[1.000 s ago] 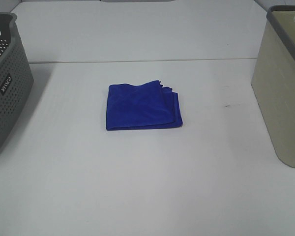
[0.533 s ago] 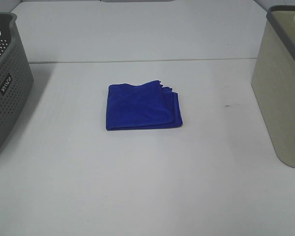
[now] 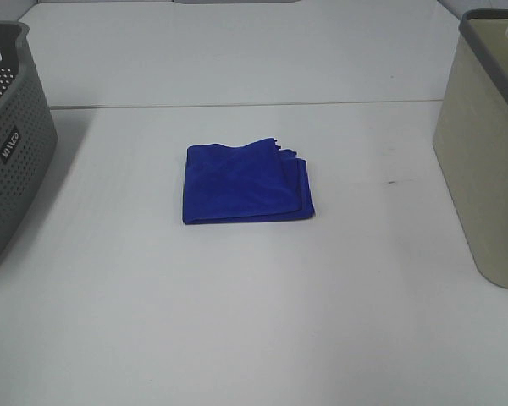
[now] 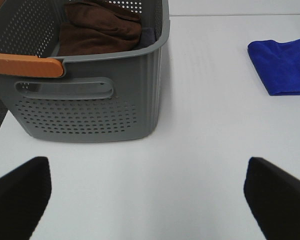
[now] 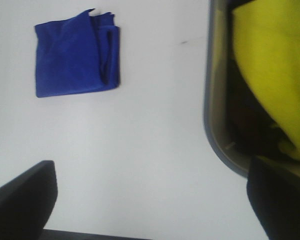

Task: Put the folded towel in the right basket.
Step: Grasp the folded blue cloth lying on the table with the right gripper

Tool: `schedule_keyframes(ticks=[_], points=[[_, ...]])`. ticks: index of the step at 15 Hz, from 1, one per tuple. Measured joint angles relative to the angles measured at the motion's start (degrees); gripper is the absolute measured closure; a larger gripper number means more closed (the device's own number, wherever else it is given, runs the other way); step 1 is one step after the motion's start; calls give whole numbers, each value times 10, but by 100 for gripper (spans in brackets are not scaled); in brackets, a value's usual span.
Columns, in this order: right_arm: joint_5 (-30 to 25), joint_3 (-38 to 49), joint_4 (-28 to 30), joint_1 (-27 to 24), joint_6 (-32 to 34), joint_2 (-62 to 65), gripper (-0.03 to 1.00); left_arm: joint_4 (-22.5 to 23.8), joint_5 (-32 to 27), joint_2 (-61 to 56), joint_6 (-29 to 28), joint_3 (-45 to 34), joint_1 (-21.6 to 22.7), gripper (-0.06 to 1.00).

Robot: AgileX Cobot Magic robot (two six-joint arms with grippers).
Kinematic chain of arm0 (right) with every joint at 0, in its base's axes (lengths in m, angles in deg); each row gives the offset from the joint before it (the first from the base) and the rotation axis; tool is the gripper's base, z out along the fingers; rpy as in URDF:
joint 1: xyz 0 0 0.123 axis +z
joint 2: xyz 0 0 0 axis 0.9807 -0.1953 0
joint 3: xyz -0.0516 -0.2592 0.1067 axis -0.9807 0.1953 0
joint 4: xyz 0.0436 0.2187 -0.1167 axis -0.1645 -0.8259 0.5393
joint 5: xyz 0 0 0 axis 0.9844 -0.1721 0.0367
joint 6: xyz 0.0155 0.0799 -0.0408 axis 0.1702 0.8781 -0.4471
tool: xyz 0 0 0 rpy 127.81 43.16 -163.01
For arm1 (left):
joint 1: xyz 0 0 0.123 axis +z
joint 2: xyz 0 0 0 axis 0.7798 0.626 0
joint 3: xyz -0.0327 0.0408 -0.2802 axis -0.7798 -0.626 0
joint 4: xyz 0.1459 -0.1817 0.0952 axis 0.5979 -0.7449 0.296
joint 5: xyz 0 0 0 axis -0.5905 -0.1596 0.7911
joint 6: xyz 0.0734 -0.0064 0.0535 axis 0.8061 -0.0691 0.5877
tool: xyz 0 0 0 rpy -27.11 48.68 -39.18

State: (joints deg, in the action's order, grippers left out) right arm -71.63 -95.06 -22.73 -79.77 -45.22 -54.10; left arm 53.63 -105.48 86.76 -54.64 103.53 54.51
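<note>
The folded blue towel lies flat in the middle of the white table. It also shows in the left wrist view and in the right wrist view. The right basket is beige with a grey rim and stands at the table's right edge; the right wrist view shows its rim and a yellow cloth inside. Neither gripper shows in the high view. My left gripper is open, its fingers wide apart over bare table. My right gripper is open, with one finger over the table.
A grey perforated basket stands at the table's left edge. In the left wrist view it holds a brown cloth and has an orange handle. A seam crosses the table behind the towel.
</note>
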Motion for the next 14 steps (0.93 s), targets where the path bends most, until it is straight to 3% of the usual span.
schedule_keyframes(ticks=[5, 9, 14], points=[[77, -161, -54, 140, -15, -324, 1, 0, 0, 0, 0, 0, 0, -3], [76, -311, -73, 151, -28, -548, 2, 0, 0, 0, 0, 0, 0, -3], [48, -453, -81, 151, -24, -716, 2, 0, 0, 0, 0, 0, 0, -3]])
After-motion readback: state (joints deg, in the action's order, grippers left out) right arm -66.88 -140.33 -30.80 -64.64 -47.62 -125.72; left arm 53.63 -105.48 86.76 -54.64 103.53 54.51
